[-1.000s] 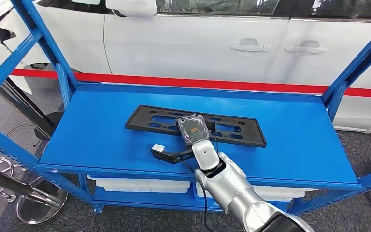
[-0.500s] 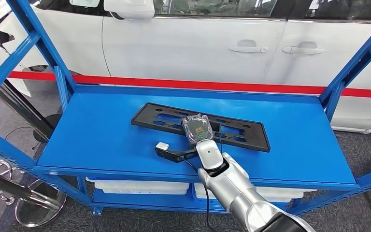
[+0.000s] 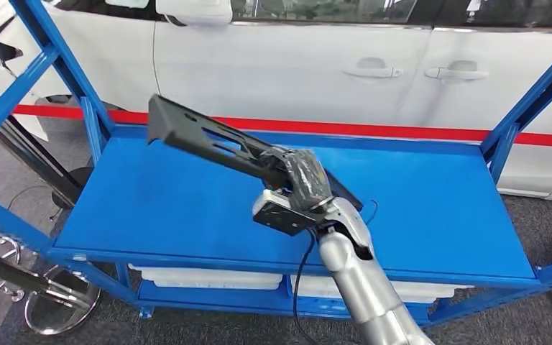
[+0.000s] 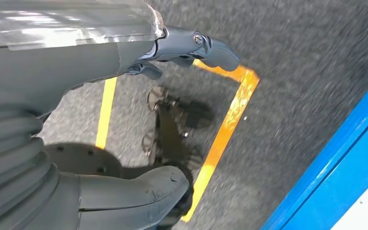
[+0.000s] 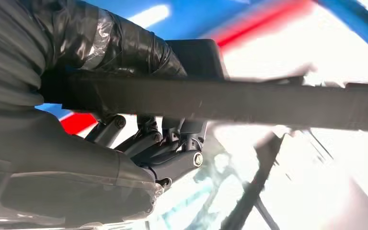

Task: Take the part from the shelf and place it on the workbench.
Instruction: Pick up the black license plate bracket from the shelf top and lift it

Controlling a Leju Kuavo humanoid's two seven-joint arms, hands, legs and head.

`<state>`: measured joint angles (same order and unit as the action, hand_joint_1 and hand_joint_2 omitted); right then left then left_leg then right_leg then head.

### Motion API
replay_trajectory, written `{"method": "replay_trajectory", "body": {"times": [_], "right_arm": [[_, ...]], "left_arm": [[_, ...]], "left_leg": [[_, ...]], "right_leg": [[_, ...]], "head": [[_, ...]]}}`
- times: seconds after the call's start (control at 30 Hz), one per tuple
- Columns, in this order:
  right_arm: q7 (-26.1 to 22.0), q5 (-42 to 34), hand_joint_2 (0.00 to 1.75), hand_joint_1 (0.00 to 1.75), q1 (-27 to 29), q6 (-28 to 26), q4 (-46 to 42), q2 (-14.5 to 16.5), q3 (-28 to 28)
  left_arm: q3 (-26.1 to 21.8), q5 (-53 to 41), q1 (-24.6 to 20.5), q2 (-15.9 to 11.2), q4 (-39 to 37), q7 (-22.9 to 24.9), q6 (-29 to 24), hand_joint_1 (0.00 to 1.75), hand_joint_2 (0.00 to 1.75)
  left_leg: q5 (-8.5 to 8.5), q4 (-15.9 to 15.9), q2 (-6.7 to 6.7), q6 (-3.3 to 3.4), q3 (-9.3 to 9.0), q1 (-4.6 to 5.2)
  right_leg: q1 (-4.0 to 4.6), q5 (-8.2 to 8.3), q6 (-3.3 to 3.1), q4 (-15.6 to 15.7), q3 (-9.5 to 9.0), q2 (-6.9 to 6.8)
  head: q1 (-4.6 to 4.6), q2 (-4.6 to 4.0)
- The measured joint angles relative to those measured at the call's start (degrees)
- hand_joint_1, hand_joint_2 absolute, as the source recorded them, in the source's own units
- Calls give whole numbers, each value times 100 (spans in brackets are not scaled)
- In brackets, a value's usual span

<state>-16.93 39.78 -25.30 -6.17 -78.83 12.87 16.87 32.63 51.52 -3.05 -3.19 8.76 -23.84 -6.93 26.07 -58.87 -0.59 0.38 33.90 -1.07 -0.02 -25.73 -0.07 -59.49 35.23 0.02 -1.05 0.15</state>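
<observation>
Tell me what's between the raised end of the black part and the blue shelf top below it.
Nothing. In the head view the black part, held by the right hand, tilts up over bare blue shelf.

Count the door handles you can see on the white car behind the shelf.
2. Both sit side by side on the car's side: the left door handle and the right door handle. Others may be hidden outside the picture.

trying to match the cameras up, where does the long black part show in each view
Head view: the black part is tilted above the blue shelf, gripped by the right hand.
Right wrist view: a dark bar across the frame.
Left wrist view: not in it.
Shared landmark: the right hand gripping the part.
</observation>
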Motion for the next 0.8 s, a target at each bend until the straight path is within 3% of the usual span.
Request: {"method": "replay_trajectory", "body": {"times": [0.1, 0.2, 0.27, 0.3, 0.4, 0.47, 0.6, 0.67, 0.73, 0.77, 0.8], "right_arm": [[-178, -557, 175, 175, 304, 202, -931, -42, -157], [-519, -1219, 175, 175, 507, 489, -1463, -67, -206], [-872, -2137, 175, 175, 688, 937, -1847, -91, -217], [-992, -2575, 175, 175, 773, 1157, -2076, -97, -217], [-1091, -3223, 175, 175, 931, 1501, -2679, -101, -216], [-1082, -3273, 175, 175, 978, 1545, -2908, -102, -216], [-1070, -3283, 175, 175, 1054, 1564, -3165, -110, -216], [-1079, -3306, 175, 175, 1070, 1566, -3242, -114, -216], [-1134, -3528, 175, 175, 1113, 1703, -3282, -119, -216], [-1156, -3812, 175, 175, 1159, 1886, -3314, -122, -216], [-1144, -4217, 175, 175, 1214, 2145, -3369, -125, -215]], "left_arm": [[32, -8, 17, -35, -19, -65, -48, 0, 175], [54, 49, 19, -53, -27, 55, 16, 0, 175], [68, 112, 28, -60, -35, 258, 44, 0, 175], [79, 129, 37, -63, -40, 345, 36, 0, 175], [104, 152, 47, -81, -55, 468, 5, 0, 175], [117, 162, 39, -93, -60, 486, -5, 0, 175], [141, 172, 45, -97, -64, 497, -16, 0, 175], [144, 174, 39, -96, -65, 501, -24, 0, 175], [145, 205, 39, -97, -66, 534, -51, 0, 175], [145, 245, 40, -97, -67, 571, -71, 0, 175], [146, 301, 40, -98, -68, 616, -96, 0, 175]], "left_leg": [[144, -158, 18, -77, 47, -17], [651, -1130, 28, -98, 481, -24], [768, -1597, 30, -113, 713, -24], [657, -1511, 31, -112, 675, -24], [157, -467, 38, -67, 171, -12], [98, -134, 33, -17, 14, 12], [45, -63, 28, 113, 5, 4], [18, -33, 39, 154, 5, -15], [14, -34, 46, 162, 16, -15], [14, -35, 45, 162, 17, -14], [15, -36, 41, 161, 15, -14]], "right_leg": [[-27, 38, -128, 100, -62, -6], [-17, 42, -210, 120, -84, -10], [3, 22, -220, 92, -80, -10], [8, 5, -218, 72, -82, -7], [22, -66, -168, -22, -84, 7], [38, -94, -111, -70, -63, 13], [28, -170, 16, -167, -16, 15], [3, -469, 86, -636, 189, 13], [-31, -800, 138, -1343, 517, 10], [-47, -847, 152, -1554, 617, 9], [-58, -786, 157, -1566, 619, 7]], "head": [[-1, 0], [-1, 0], [-1, 0], [-2, 0], [-1, 0], [0, 0], [1, 0], [0, 0], [0, 0], [0, 0], [1, 0]]}}
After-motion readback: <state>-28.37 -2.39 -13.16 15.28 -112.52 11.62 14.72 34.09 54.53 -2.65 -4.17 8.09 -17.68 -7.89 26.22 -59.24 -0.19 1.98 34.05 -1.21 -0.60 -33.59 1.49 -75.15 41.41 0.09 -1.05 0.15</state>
